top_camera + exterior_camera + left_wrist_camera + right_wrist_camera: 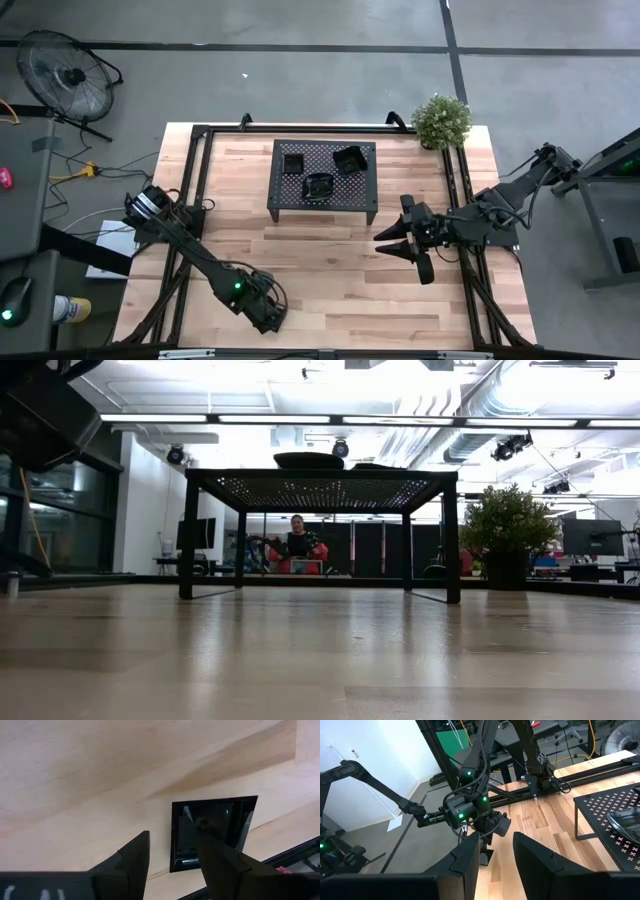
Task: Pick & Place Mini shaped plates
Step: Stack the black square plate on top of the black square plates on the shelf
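A square glossy black mini plate (215,827) lies flat on the wooden table near its front edge, left of the middle. My left gripper (172,831) (272,318) points steeply down at it, open. One finger (220,855) stands over the plate's hollow and the other (135,855) stands outside its rim. The right wrist view shows this plate (485,856) under that gripper. Three more mini plates (318,186) (293,162) (350,158) rest on the black mesh rack (285,200). My right gripper (400,252) (495,842) waits open, raised, right of the rack. My left gripper comes at the square plate from above, with its fingers on either side of one rim (173,835). I cannot tell whether either finger touches the plate. The plate lies flat on the table.
The rack (320,485) stands on thin legs at the middle back. A small potted plant (441,120) stands at the back right corner. Black frame rails (190,190) run along the table's sides. In the low view a person sits far beyond the table.
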